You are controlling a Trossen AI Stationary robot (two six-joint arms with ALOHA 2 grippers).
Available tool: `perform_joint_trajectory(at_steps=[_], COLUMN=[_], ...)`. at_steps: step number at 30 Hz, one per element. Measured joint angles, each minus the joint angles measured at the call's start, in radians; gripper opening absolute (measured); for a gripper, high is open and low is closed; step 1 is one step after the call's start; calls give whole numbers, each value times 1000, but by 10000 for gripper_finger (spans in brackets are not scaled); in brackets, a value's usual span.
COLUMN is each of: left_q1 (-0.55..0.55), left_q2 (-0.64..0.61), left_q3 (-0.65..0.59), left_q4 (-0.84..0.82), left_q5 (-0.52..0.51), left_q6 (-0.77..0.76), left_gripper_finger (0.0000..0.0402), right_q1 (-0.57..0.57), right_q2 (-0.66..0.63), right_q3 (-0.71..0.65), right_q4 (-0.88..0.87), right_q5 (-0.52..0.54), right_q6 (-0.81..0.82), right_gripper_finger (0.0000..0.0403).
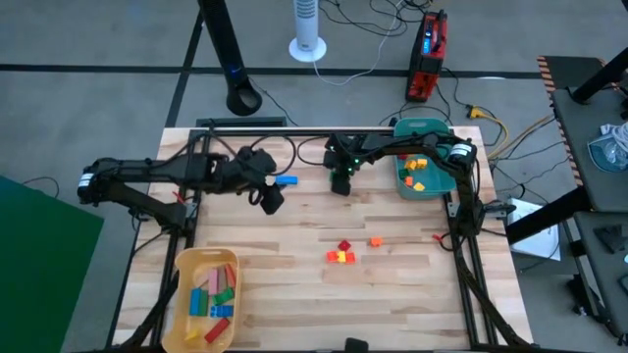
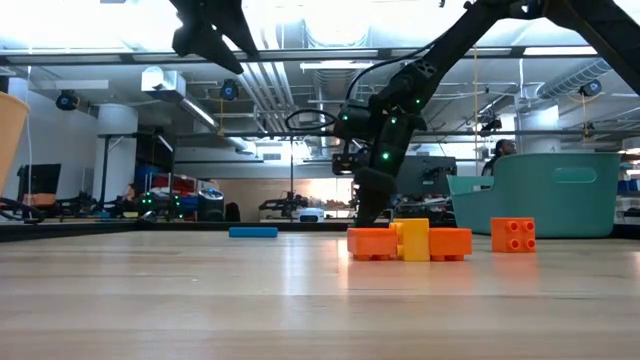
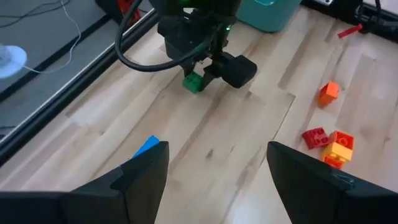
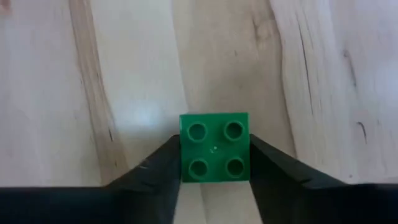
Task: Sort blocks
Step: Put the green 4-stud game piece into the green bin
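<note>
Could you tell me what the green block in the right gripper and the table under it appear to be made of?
The small green four-stud block, held between the right gripper's fingers, looks like moulded plastic: even colour, crisp round studs, a slight sheen. The light wooden table looks like jointed wood planks with a smooth, perhaps sealed finish: grain lines, seams between boards and a soft reflection show.

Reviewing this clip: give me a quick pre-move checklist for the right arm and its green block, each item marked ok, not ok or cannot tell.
1. Right claw closed on green block, fingers on both sides: ok.
2. Block square between fingers: ok.
3. Block lifted off the table: cannot tell.
4. Left claw open, back from the right claw: ok.
5. Teal bin already holds blocks, room left: ok.
6. Blue block away from the green one: ok.
</note>
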Motion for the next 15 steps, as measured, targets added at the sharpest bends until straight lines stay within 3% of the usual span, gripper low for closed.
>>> perform_joint_trajectory(at_steps=[2,8,11,15], left_q1=[9,39,52,66], left_q2=[0,0,0,0], left_q3=[0,0,0,0], left_q4=[0,0,0,3], left_q5=[-2,-2,-2,2], left_q6=[18,75,98,128], left_gripper_finger=[259,259,259,259], right_q1=[0,-4,-15,-62], right_q2=[3,-24,-107,-245], right_q3=[0,-2,-2,0], right_q4=[8,5,-31,-168], right_q5=[-8,-35,-33,45], right_q6=[32,177,307,480], right_gripper_finger=[130,132,132,132])
